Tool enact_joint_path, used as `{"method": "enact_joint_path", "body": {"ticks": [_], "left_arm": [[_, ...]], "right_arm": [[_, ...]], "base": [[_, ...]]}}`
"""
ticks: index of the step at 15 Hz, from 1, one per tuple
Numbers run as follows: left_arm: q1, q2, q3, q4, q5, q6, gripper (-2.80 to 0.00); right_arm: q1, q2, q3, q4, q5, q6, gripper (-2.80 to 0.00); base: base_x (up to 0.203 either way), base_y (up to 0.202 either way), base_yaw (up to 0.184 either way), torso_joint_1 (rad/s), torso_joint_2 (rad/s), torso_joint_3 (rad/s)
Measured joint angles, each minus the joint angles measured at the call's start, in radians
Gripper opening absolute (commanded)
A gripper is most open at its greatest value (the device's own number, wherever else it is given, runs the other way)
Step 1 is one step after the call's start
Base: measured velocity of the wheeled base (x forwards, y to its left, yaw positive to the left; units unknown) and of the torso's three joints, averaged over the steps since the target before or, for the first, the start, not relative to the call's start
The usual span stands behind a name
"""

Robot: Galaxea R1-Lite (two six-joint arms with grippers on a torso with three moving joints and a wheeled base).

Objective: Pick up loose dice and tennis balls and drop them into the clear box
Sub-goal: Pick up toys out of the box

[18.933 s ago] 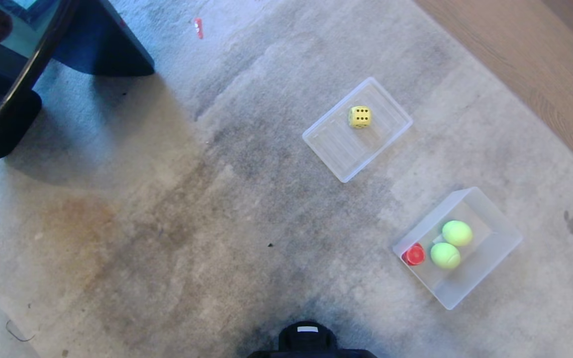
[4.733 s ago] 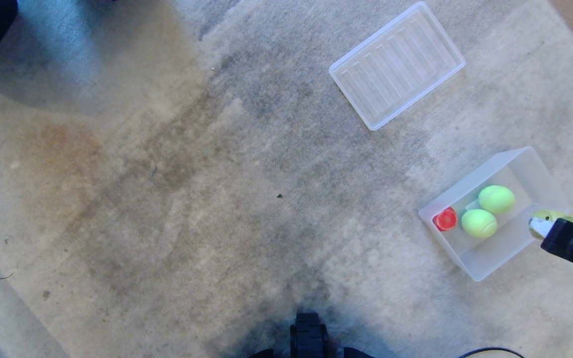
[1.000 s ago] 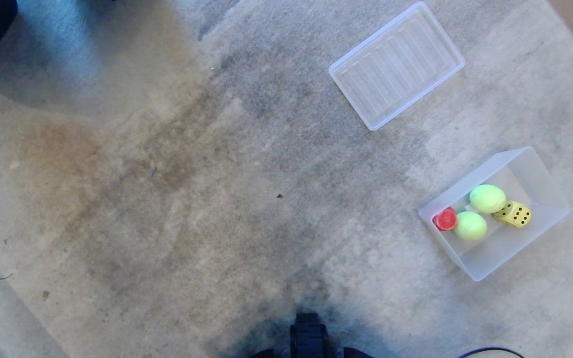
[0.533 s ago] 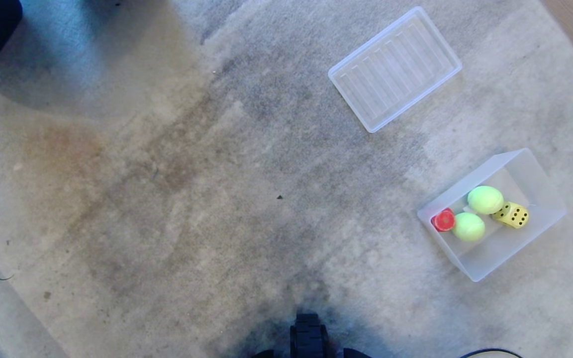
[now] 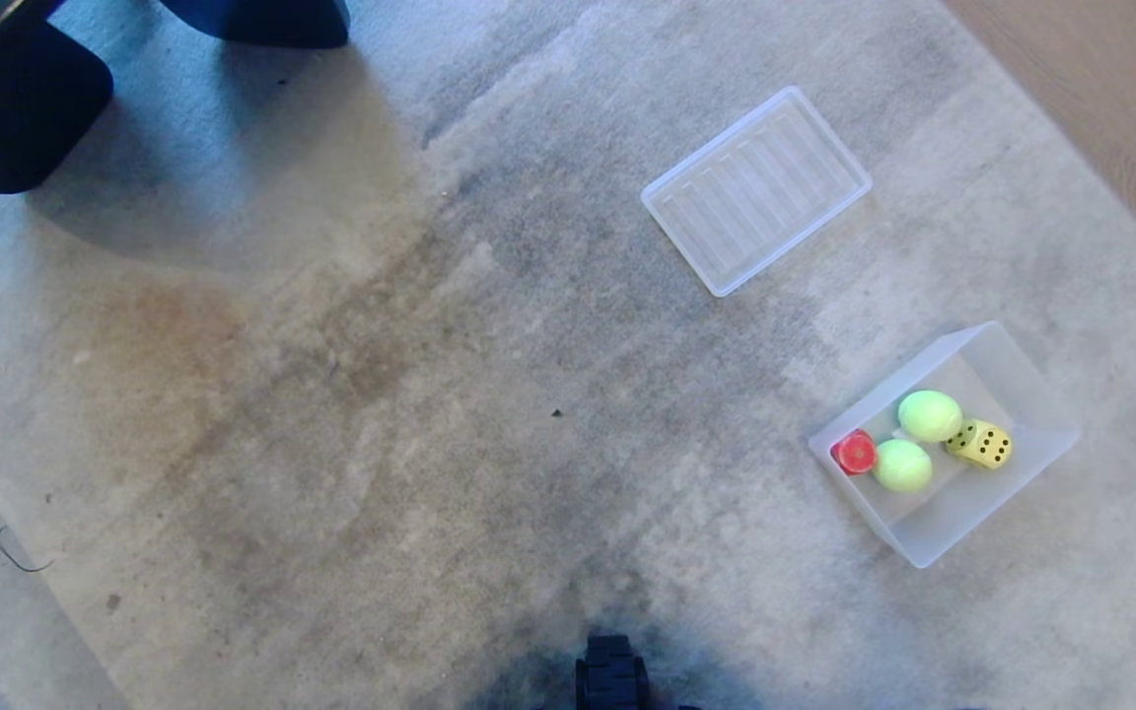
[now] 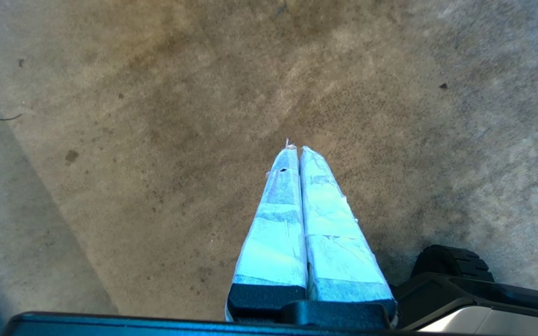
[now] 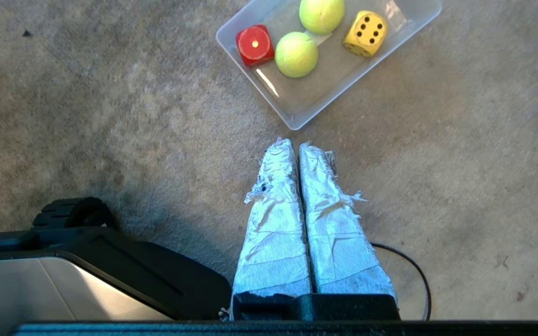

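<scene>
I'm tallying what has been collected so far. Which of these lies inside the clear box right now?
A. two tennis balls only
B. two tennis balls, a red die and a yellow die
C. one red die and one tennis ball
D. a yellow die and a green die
B: the clear box holds the red die, two tennis balls and the yellow die.

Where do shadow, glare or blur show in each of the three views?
Head view: dark furniture casts a bluish shadow on the carpet. Right wrist view: a bright glint streaks the clear box floor; a shadow lies beside the robot base. Left wrist view: the shut left gripper throws a shadow on the carpet near the base.
</scene>
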Motion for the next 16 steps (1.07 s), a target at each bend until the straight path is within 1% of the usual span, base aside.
{"method": "enact_joint_path", "body": {"ticks": [16], "left_arm": [[0.000,0.000,0.000,0.000,0.000,0.001,-2.80]], "right_arm": [[0.000,0.001,0.000,0.000,0.000,0.000,-2.80]], "base": [[0.000,0.000,0.000,0.003,0.00,0.202]]}}
